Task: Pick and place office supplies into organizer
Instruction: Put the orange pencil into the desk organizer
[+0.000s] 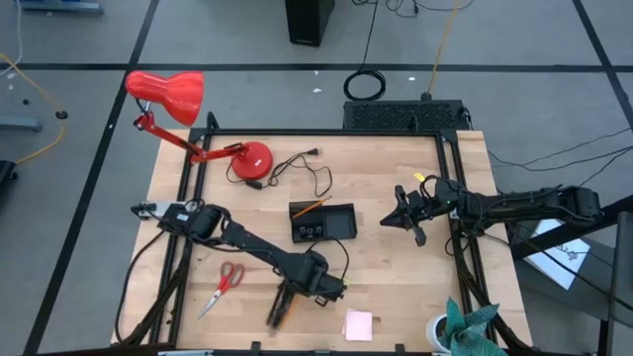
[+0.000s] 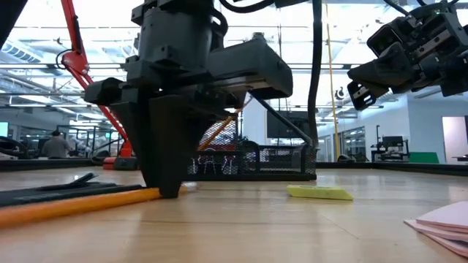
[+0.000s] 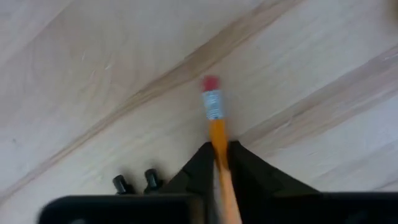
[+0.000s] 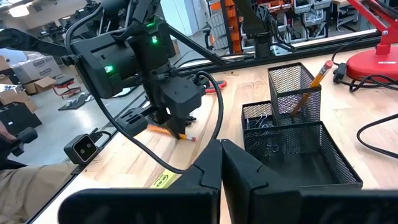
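Orange pencil [image 3: 217, 134] w/ red eraser tip

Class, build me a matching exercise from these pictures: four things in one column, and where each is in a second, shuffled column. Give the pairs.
Things:
1. scissors
2. sticky-note pad
3. pencil with eraser
4. right gripper

Places:
A. between the left gripper's fingers
B. raised, right of the organizer
C. flat on the table's left side
D. near the table's front edge

Pairs: 1-C, 2-D, 3-A, 4-B

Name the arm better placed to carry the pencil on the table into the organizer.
Left. Its tool is down on the table with fingers closed around the orange pencil. The right tool hangs shut in the air beyond the organizer.
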Motion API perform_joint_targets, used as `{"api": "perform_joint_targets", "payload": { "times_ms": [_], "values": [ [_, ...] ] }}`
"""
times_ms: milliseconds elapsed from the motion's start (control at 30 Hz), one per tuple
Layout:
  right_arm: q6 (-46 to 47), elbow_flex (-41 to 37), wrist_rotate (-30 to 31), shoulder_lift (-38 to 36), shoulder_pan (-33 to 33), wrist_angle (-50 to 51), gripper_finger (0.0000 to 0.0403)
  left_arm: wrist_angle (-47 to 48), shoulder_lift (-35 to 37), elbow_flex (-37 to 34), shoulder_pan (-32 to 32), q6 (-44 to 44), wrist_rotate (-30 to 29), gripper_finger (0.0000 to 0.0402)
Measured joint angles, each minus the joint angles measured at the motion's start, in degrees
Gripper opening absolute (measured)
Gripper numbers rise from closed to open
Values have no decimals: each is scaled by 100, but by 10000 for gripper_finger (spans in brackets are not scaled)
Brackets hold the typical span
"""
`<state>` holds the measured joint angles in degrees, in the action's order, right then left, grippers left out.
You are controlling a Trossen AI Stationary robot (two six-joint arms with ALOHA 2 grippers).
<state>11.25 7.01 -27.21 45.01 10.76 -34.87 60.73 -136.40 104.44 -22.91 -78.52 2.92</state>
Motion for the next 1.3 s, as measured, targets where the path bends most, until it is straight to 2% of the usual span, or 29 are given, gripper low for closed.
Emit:
{"api": "perform_joint_targets", "payload": {
  "times_ms": [100, 267, 433, 633, 767, 933, 1067, 1300],
  "values": [
    [2, 0, 2, 0, 0, 0, 0, 127, -105, 190, -14, 261, -286, 11],
    [2, 0, 3, -2, -1, 13, 0, 445, -335, 617, -42, 763, -745, 23],
    [4, 0, 7, -2, 1, 48, 0, 686, -443, 1122, -78, 1086, -1332, 7],
    [4, 0, 8, -1, 0, 51, 0, 202, -549, 1684, -52, 1619, -2614, 17],
    [4, 0, 8, -2, 0, 72, 0, -195, -530, 2034, -28, 2313, -3168, 9],
    [4, 0, 1, -2, 1, 93, 0, -106, -518, 2363, 2, 2887, -3635, 10],
    [4, 0, -2, -1, 1, 103, 0, -128, -352, 2497, 1, 3387, -4042, 12],
    [3, -2, -5, -1, -1, 115, 0, -80, 345, 2508, -12, 3999, -5178, 8]
  ]
}}
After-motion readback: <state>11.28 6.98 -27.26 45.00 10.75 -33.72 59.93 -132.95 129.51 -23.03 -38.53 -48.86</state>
